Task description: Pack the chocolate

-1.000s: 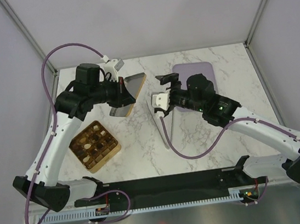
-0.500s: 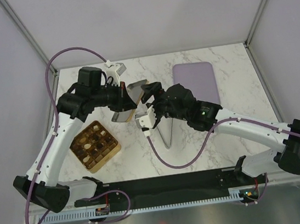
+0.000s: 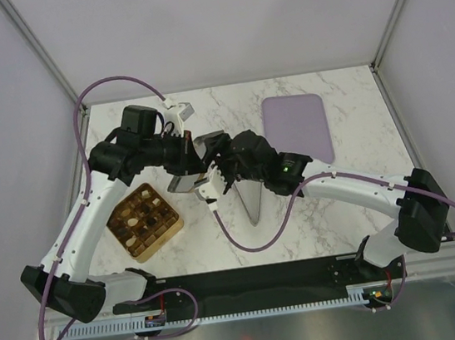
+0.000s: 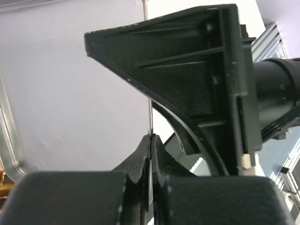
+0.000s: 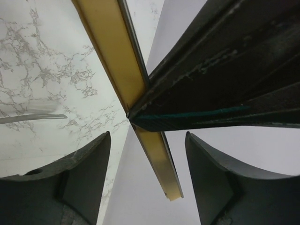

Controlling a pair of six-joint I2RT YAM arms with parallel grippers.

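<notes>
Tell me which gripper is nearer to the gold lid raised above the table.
Left. The left gripper is shut on the gold lid, pinching its edge. The right gripper straddles the same edge with open jaws, a gap showing on each side.

The chocolate (image 3: 144, 217) is down in the gold box (image 3: 168, 230): tiny bite-size pieces tucked into the cells of the brown grid. Most are dark brown, and a few cream-white ones show pale among them, one towards the box's left side. They sit low inside their cells. The overhead view is too small to tell each piece's shape, or whether every cell is filled. From the left gripper (image 3: 195, 151) the chocolate lies well apart, back towards the arm bases and off to the gripper's left. From the right gripper (image 3: 215, 171) it is also well clear, further off to the left. Neither gripper touches it.
</notes>
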